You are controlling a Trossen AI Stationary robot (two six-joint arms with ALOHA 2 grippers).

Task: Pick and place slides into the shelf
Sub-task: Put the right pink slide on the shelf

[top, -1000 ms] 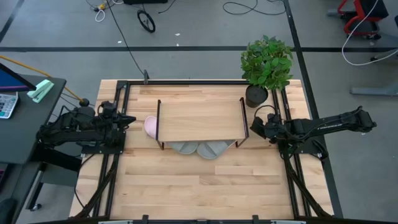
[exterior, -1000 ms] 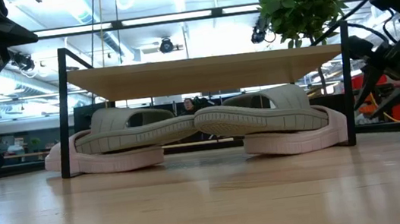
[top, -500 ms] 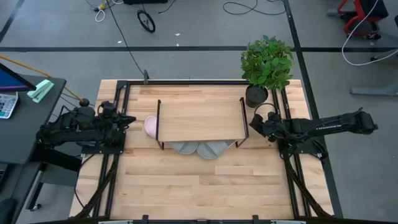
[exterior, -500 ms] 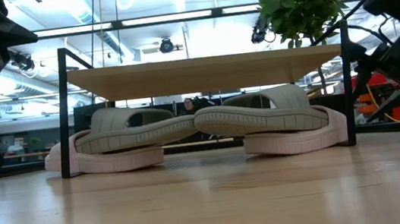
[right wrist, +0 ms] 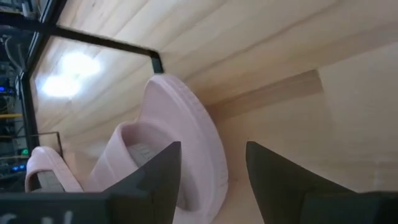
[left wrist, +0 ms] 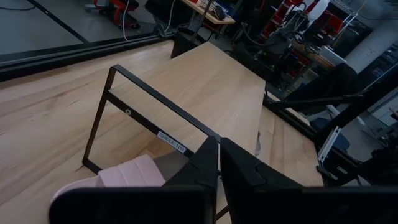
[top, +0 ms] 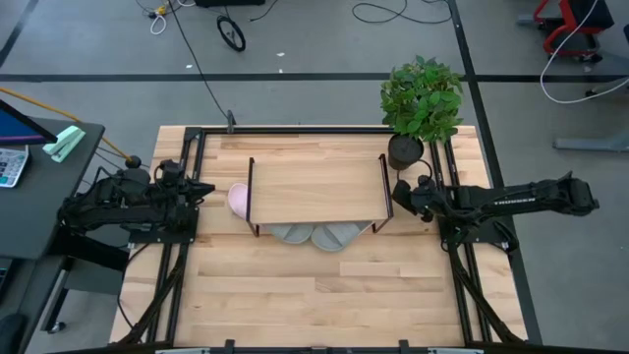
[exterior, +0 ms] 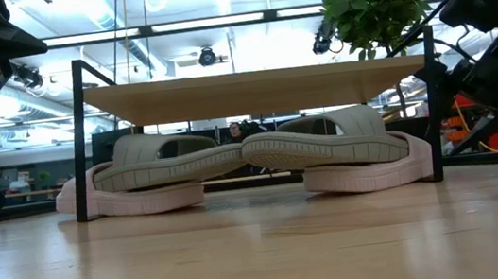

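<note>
A grey workshop floor strung with cables surrounds the pale wooden bench (top: 314,295), seen from overhead, where the shelf (top: 315,192) sits toward the far edge beside a potted plant (top: 421,98) at the far right corner. The left gripper (top: 201,188) waits near the bench's left edge, fingers clenched on nothing; the right gripper (top: 398,193) hangs just beside the shelf's right end frame, fingers released, likely moving in to grasp the sandal there. At bench height, all four slides are tucked under the shelf board (exterior: 252,87): two grey slides (exterior: 170,159) resting on two pink slides (exterior: 142,198), stacked presumably because the small rack has no room for them side by side. The left wrist camera looks past shut fingers (left wrist: 208,163) to the black end frame (left wrist: 149,118) and one pink slide (left wrist: 124,177) poking out beneath it. The right wrist camera shows spread fingers (right wrist: 158,171) framing another pink slide (right wrist: 186,143), not touching it. The task appears still under way.
</note>
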